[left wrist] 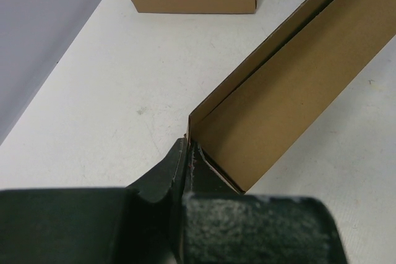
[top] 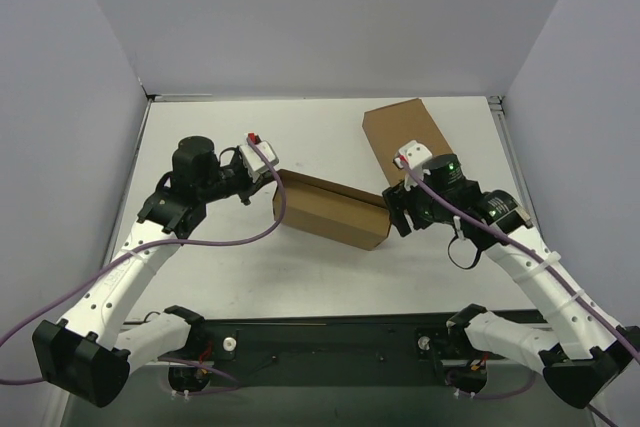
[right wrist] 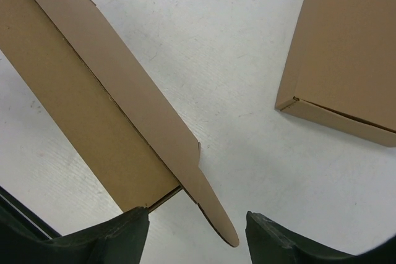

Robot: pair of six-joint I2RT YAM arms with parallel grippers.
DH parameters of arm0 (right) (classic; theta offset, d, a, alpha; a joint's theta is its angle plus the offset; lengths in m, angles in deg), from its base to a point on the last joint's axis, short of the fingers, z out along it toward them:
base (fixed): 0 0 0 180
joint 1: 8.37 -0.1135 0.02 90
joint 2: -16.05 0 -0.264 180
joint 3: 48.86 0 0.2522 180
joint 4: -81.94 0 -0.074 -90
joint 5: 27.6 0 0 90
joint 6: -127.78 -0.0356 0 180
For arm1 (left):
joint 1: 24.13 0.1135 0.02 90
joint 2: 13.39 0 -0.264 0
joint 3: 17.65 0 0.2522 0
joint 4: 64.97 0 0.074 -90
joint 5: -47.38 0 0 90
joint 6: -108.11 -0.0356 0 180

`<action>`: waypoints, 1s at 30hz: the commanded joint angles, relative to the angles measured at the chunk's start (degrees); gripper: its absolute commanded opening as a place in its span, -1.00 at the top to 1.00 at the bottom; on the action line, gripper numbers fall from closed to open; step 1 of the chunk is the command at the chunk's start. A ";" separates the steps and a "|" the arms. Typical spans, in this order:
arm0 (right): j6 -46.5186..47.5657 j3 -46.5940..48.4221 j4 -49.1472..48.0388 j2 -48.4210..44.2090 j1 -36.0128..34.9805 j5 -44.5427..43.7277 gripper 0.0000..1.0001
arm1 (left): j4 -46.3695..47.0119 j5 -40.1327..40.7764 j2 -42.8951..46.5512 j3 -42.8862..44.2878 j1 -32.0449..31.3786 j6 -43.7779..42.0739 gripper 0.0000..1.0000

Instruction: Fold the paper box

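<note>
Paper box, brown kraft cardboard: walls up, end tab loose.
Left gripper: pinching its corner.
Right gripper: wide, empty.

Robot lab cell, white table, plain grey walls, two bolted arms

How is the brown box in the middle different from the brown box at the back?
The paper box is open, with a loose tab sticking out; the carton is closed and tidy. The left gripper pinches the paper box's corner; no gripper holds the carton. The paper box sits in the middle; the carton lies farther back, to the right. Both are plain brown cardboard.
</note>
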 commanded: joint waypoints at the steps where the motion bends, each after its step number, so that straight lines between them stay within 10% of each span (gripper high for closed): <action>1: 0.95 -0.83 -1.66 0.91 0.41 -0.11 -0.20 | -0.48 -2.59 0.48 -0.56 -0.22 -0.03 1.00; 7: 0.17 -1.62 -1.39 1.27 0.32 -0.29 0.55 | -0.30 -1.71 0.04 -0.21 -0.57 0.84 1.00; 30: -18.82 6.72 2.04 10.05 -11.45 -18.48 0.90 | 7.60 18.41 -1.55 -3.19 -7.51 32.40 1.00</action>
